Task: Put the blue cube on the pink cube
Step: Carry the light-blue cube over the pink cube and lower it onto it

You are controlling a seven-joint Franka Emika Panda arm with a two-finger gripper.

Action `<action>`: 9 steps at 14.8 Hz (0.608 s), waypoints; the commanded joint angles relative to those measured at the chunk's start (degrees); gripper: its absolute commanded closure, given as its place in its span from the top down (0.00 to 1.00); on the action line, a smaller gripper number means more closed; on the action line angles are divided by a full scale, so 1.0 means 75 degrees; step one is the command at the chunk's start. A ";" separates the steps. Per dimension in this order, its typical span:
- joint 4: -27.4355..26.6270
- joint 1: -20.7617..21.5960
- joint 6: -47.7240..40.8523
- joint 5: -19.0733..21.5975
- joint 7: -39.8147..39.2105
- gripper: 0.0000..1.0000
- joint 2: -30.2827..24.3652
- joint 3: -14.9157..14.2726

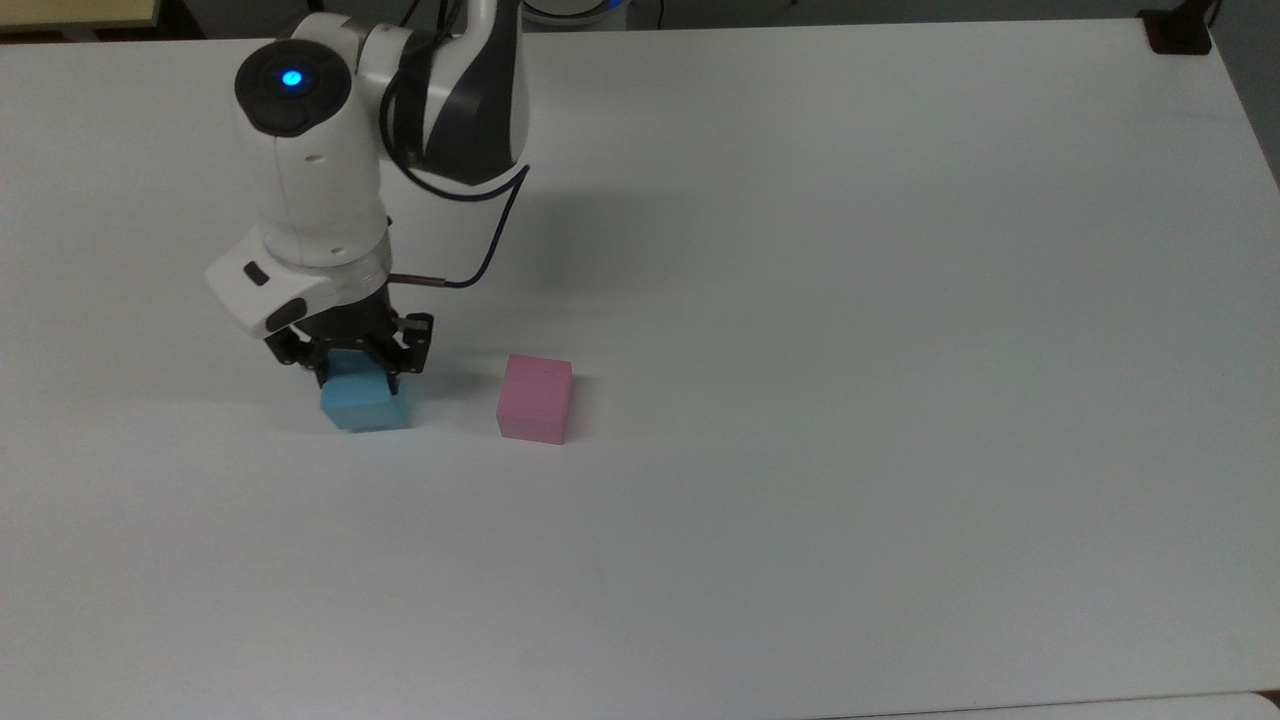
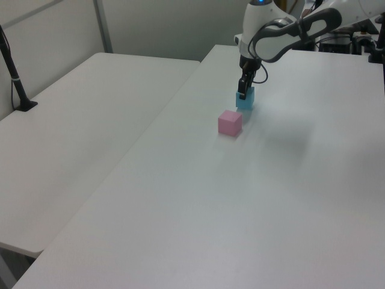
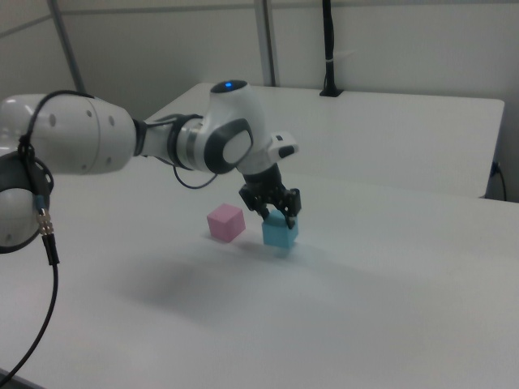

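Note:
The light blue cube (image 1: 365, 405) (image 2: 245, 101) (image 3: 280, 233) is low over the white table (image 1: 800, 300), a short gap to the top view's left of the pink cube (image 1: 536, 398) (image 2: 230, 123) (image 3: 225, 222). My gripper (image 1: 358, 375) (image 2: 243, 93) (image 3: 277, 214) points straight down over the blue cube, with its black fingers shut against two opposite sides of the cube's upper half. I cannot tell whether the blue cube still touches the table. The pink cube rests flat on the table, apart from the gripper.
The white arm rises behind the cubes toward the top view's upper left. A black post base (image 1: 1180, 30) stands at the table's far right corner. A second white table (image 2: 90, 120) with a black post (image 2: 15, 78) adjoins on the left view's left.

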 commanded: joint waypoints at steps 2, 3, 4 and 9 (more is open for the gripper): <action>-0.0072 0.0713 -0.0960 0.0239 0.0548 0.26 -0.0893 -0.0033; -0.0025 0.0889 -0.1019 0.0239 0.0794 0.26 -0.0906 -0.0033; -0.0013 0.1053 -0.1019 0.0239 0.1098 0.26 -0.0894 -0.0033; 0.0069 0.1652 -0.0961 0.0122 0.1628 0.39 -0.0708 -0.0045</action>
